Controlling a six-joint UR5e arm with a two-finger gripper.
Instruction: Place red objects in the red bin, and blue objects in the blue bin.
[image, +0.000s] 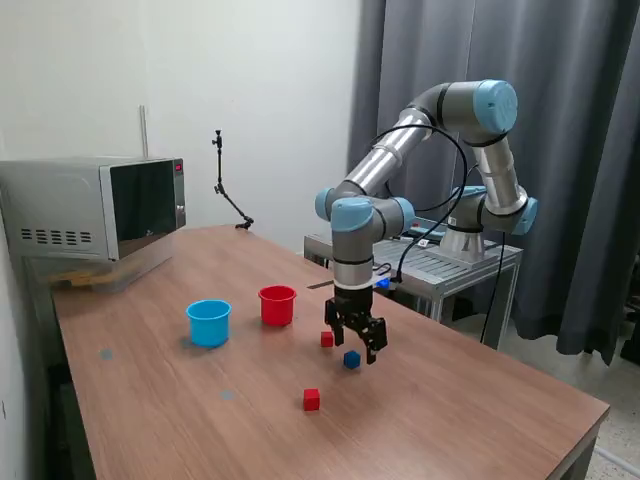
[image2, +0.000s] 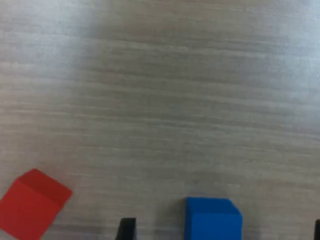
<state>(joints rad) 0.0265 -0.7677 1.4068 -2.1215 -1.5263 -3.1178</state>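
My gripper hangs low over the table, open, with a dark blue cube just below and between its fingers. In the wrist view the blue cube lies between one dark fingertip and the other at the picture's edge, touching neither. One red cube sits close beside the gripper, toward the cups. Another red cube lies nearer the table's front. The red bin and the blue bin stand upright, side by side, at the exterior view's left of the gripper.
A microwave stands at the table's far left corner in the exterior view. A thin black stand rises at the back edge. The arm's base sits on a metal cart behind the wooden table.
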